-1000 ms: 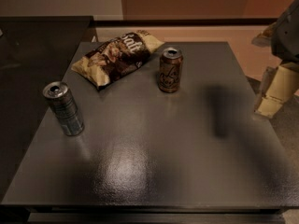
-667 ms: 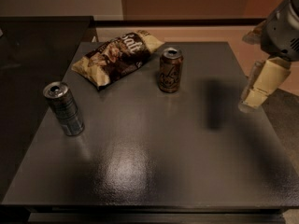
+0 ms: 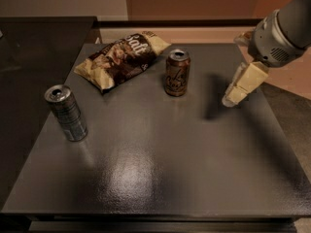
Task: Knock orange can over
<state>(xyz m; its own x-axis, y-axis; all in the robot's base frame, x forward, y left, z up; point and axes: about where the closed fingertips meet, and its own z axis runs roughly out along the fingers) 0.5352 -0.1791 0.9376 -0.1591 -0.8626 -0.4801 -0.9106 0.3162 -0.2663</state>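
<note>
The orange can (image 3: 177, 74) stands upright on the dark table (image 3: 160, 159), at the far middle. It has an orange-brown body, pale cursive lettering and a silver top. My gripper (image 3: 232, 100) hangs above the table's right side, to the right of the can and apart from it. Its pale fingers (image 3: 241, 85) point down and to the left. A grey arm segment (image 3: 282, 30) reaches in from the upper right corner.
A slimmer silver-blue can (image 3: 66, 113) stands upright near the left edge. A brown and cream chip bag (image 3: 120, 58) lies flat at the far left, close to the orange can. A second dark surface (image 3: 39, 42) adjoins on the left.
My gripper has moved left and inward from beyond the right edge, over the table and closer to the orange can. The cans and bag have not moved.
</note>
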